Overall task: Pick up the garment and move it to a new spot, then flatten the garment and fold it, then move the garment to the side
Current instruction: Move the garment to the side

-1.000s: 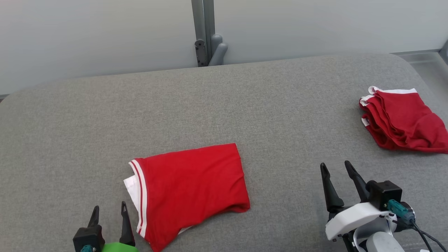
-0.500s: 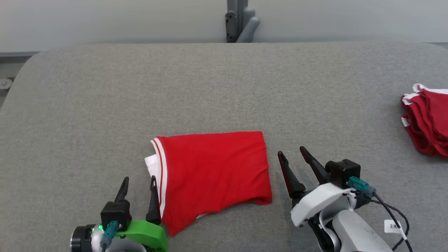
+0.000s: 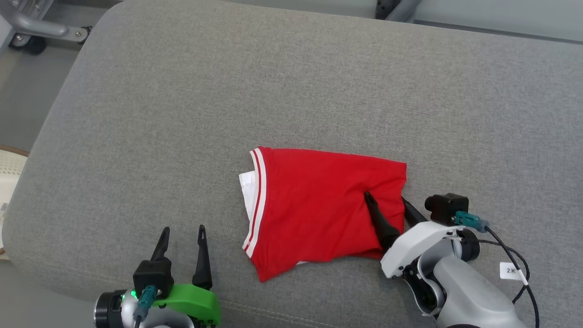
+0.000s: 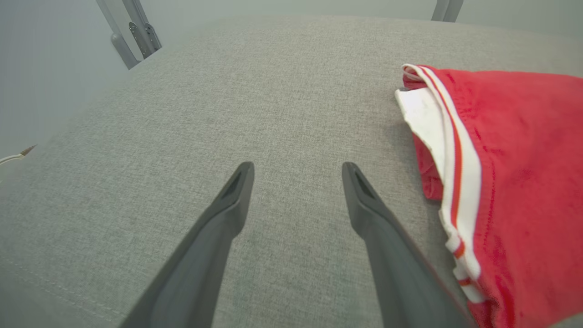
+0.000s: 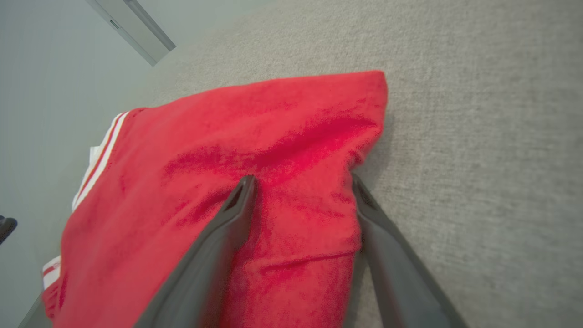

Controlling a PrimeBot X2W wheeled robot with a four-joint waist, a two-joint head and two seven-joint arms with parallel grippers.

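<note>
Head view is giving the whole layout: the red garment is lying folded on the grey cushion, a bit right of centre and toward the near edge, with its white-striped hem pointing to the robot's left and a bit of white inner layer poking out there. A metal frame is peeking in at the top left corner past the cushion.

The left wrist view is showing that striped hem up close on the garment, stripes and white lining nice and clear, which the head view is too far off to show well. The right wrist view is looking at the other end of the garment, and there the fabric is humping up in a ridge between the two fingers, something the head view is flattening out.

The right gripper is sitting at the garment's right edge with its jaws spread wide. One finger is lying on top of the red cloth, the other is running along just at the cloth's right border, so a strip of the garment is sitting between them, and the right gripper isn't pinching it.

The left gripper is hovering over bare cushion near the front edge, jaws also spread wide, holding nothing. From the left gripper the garment is lying just off to the right, close to that finger but not touching it.
</note>
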